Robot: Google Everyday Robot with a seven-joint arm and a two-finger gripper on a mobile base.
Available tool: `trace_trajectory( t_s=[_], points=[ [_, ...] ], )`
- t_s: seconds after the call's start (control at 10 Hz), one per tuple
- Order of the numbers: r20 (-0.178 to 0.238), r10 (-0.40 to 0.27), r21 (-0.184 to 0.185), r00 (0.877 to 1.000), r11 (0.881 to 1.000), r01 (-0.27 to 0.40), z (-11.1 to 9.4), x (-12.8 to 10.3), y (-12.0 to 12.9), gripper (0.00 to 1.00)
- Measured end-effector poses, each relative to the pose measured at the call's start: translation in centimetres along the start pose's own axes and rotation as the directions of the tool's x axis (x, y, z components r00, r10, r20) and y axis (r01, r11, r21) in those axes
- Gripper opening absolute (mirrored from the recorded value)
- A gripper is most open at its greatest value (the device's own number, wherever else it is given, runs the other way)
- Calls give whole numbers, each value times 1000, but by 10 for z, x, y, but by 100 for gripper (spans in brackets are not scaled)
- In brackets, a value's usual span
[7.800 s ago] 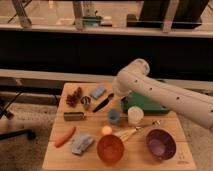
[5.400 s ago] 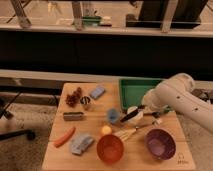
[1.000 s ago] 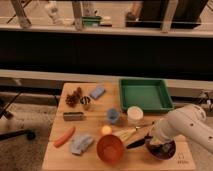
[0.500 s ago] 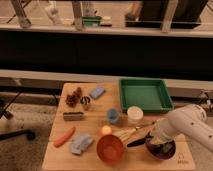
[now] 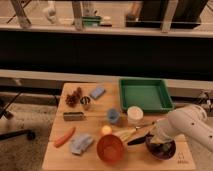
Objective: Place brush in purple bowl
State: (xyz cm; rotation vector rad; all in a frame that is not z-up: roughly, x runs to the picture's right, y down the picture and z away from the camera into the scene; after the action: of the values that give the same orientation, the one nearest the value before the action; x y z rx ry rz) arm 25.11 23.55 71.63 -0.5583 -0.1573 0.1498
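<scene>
- Gripper (image 5: 159,141) of the white robot arm (image 5: 187,127) sits low at the near right of the wooden table (image 5: 55,150), right over the round deep-purple bowl (image 5: 161,149); its opening cannot be told from this view.
- Slim dark brush (image 5: 138,140) lies tilted, its free end pointing left toward the orange bowl (image 5: 110,148), its other end at the purple bowl's left rim by the gripper; whether it is gripped cannot be told.
- Purple bowl stands at the table's front right corner, just beside the orange bowl.
- Pale whisk-like utensil (image 5: 126,133) lies just behind the brush, between the two bowls and the small white cup (image 5: 134,114).
- Green rectangular tray (image 5: 145,94) sits at the far right of the table.
- Small blue cup (image 5: 113,116) stands left of the white cup.
- Orange carrot-like stick (image 5: 65,136) lies at the near left, next to a crumpled pale blue cloth (image 5: 81,144).
</scene>
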Motion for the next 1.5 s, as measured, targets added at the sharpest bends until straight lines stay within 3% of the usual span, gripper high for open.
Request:
trace_trajectory(
  t_s=[1.2,1.5],
  points=[
    [29,-19,6,999,1000,19,-9,-7,1,80],
    [26,-18,-25,1000,1000,18,-19,-12,1,80]
  ],
)
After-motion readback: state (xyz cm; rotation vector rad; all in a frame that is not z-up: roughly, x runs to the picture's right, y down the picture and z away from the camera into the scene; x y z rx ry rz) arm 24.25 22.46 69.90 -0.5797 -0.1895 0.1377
